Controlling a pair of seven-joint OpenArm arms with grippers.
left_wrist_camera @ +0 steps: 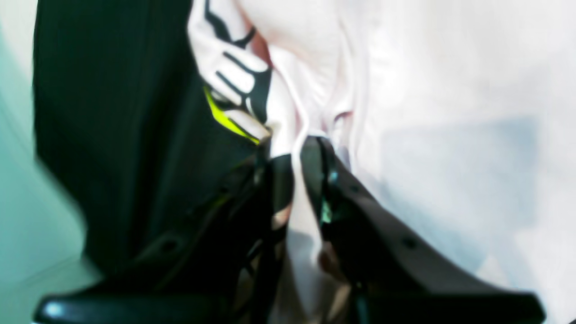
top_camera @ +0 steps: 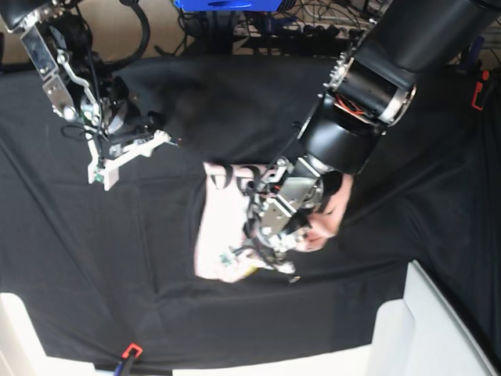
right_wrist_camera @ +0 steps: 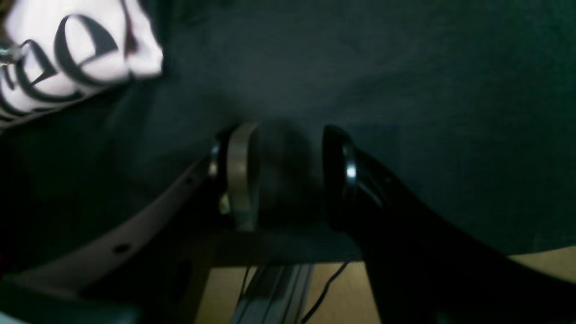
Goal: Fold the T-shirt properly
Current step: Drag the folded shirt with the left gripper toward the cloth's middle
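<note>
The pale pink T-shirt (top_camera: 223, 223) lies bunched in the middle of the black table cloth (top_camera: 102, 258). In the left wrist view the T-shirt (left_wrist_camera: 427, 90) fills the right side, and a flap with black graphics (left_wrist_camera: 236, 74) and a yellow-green patch sits at the upper middle. My left gripper (left_wrist_camera: 297, 155) is shut on a raised fold of the pink fabric, which runs down between its fingers. In the base view my left gripper (top_camera: 262, 258) is low over the shirt's near edge. My right gripper (right_wrist_camera: 290, 173) hangs open over bare black cloth, holding nothing. A lettered part of the T-shirt (right_wrist_camera: 67, 54) lies up and to its left.
The black table cloth (left_wrist_camera: 112, 112) covers the whole table. Its edge (right_wrist_camera: 450, 252) shows just below my right gripper, with wooden floor (right_wrist_camera: 540, 261) beyond. White bins (top_camera: 423, 337) stand at the near right. Cables and a blue object (top_camera: 227, 5) lie behind the table.
</note>
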